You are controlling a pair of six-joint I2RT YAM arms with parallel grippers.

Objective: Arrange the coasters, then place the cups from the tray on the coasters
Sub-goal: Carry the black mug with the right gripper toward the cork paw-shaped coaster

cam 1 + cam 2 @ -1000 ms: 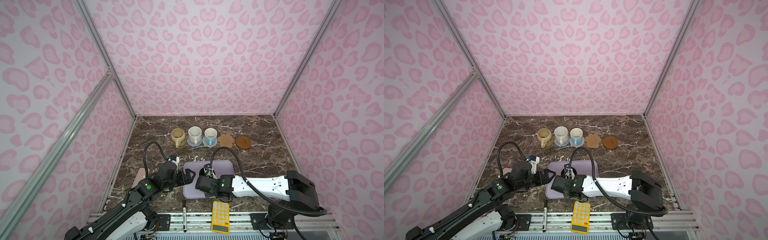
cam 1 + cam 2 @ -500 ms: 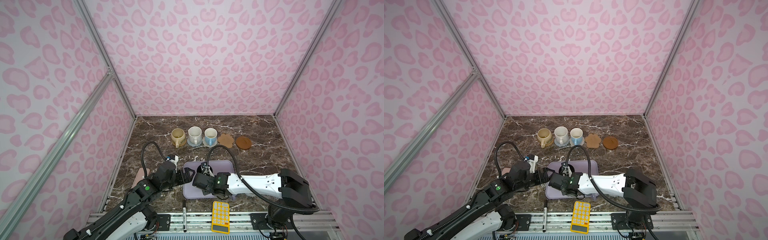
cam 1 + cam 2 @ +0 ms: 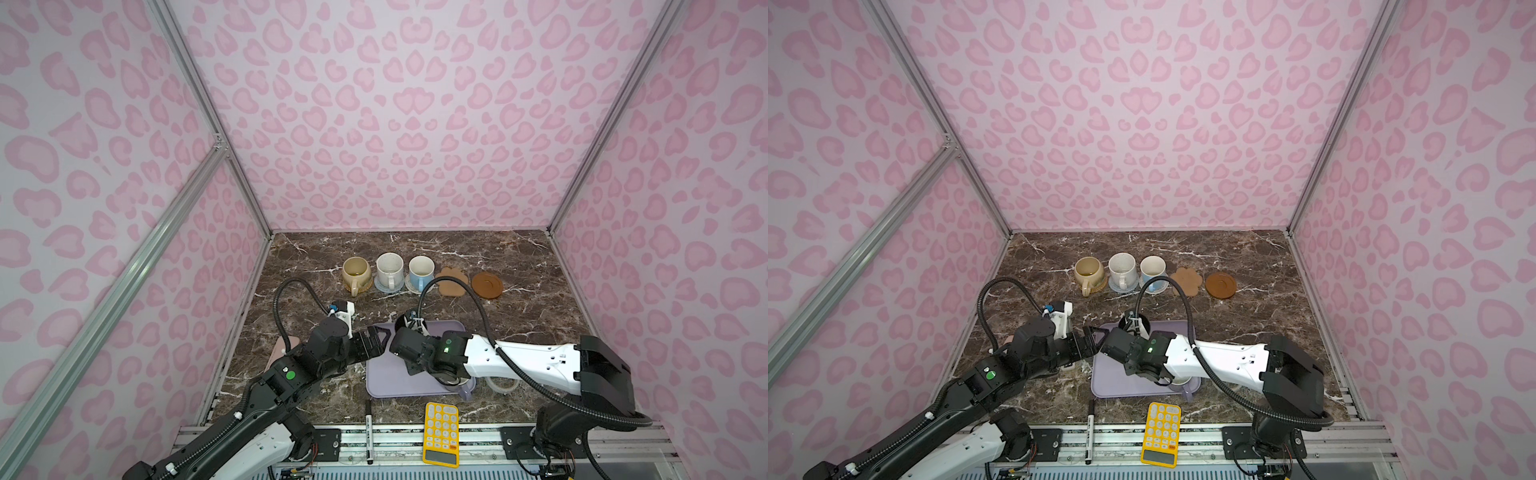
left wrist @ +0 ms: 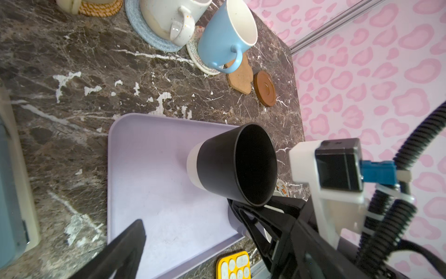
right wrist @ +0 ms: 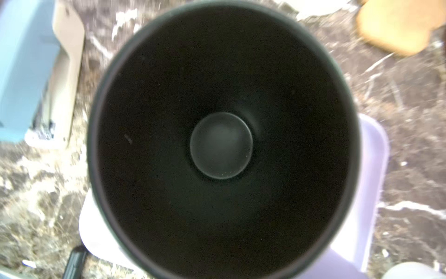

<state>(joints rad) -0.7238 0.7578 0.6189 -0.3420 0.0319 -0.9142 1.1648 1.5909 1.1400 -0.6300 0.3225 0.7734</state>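
My right end effector (image 4: 241, 205) is clamped at the rim side of the matte black tapered mug (image 4: 217, 166), held in the air above the back edge of the lavender rectangular tray (image 4: 149, 149). The vacant brown flower-shaped coaster (image 4: 241, 77) lies ahead, beyond the mug; right arm judged nearer. My left end effector (image 3: 381, 336): jaws apart, empty, alongside.

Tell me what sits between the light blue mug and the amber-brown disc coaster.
The brown flower-shaped coaster lies flat there with nothing standing on it. Both top views show it, with a cable arching across in front.
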